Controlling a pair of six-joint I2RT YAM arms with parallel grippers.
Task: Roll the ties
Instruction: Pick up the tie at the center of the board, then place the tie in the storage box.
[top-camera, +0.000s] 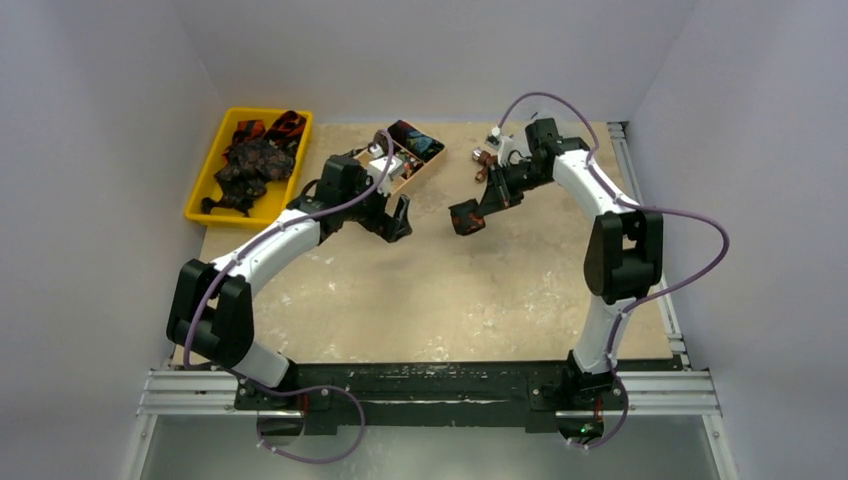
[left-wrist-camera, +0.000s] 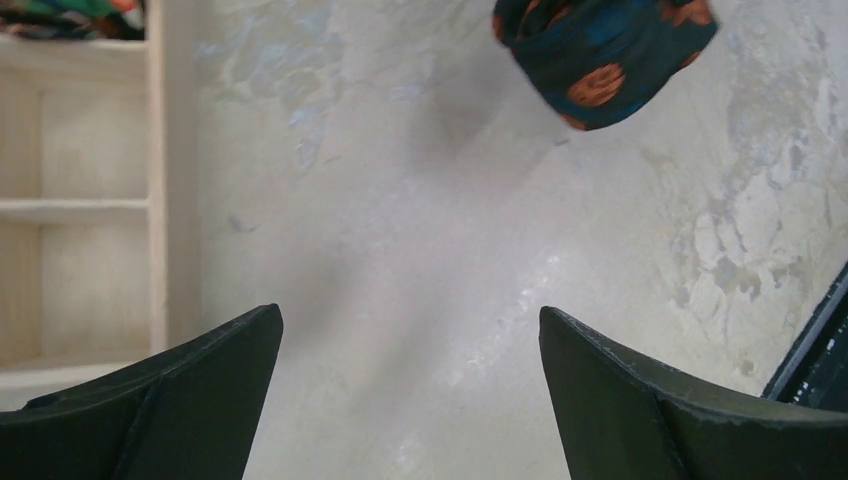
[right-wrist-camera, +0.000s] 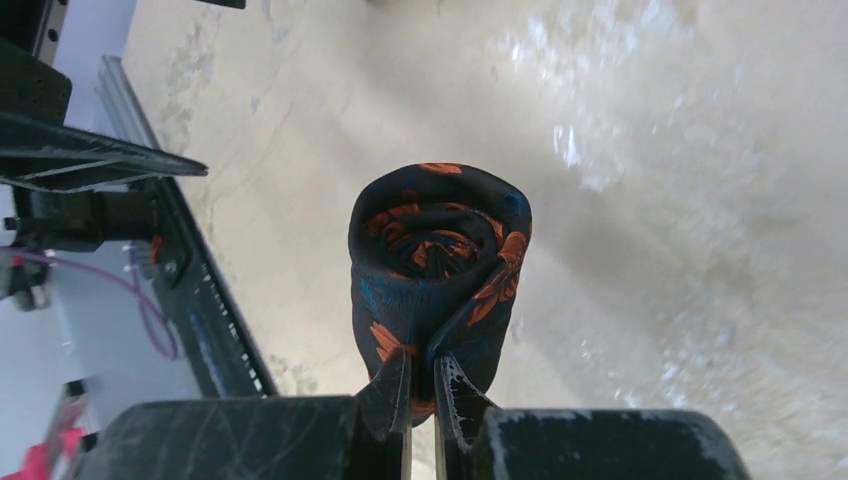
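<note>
1. walls (top-camera: 100, 100): pale lilac, closing in on three sides of the table (top-camera: 450, 300). the top is beige and mottled like stone, with metal rails (top-camera: 680, 340) along the right and near edges.
2. yellow bin (top-camera: 205, 195): far-left corner, holding a heap of loose ties (top-camera: 255, 165), dark with orange and red print. they are too tangled to tell one tie from the next.
3. wooden box (top-camera: 425, 172): divided, far centre, just beyond the left arm. a multicoloured boxed tie (top-camera: 415, 140) sits in a far compartment. the left wrist view crops it at the frame corner.
4. rolled tie (right-wrist-camera: 440, 260): black with orange blotches, mid-table between the two grippers. the coil axis runs roughly outward from the fingertips, and the spiral end is tilted up toward the right wrist camera. its shadow falls offset, so it looks clear of the table.
5. right gripper (right-wrist-camera: 422, 385): pinched tight on the near edge of the roll's fabric.
6. left gripper (left-wrist-camera: 410, 400): jaws spread wide, nothing between them, near the roll but apart from it.
</note>
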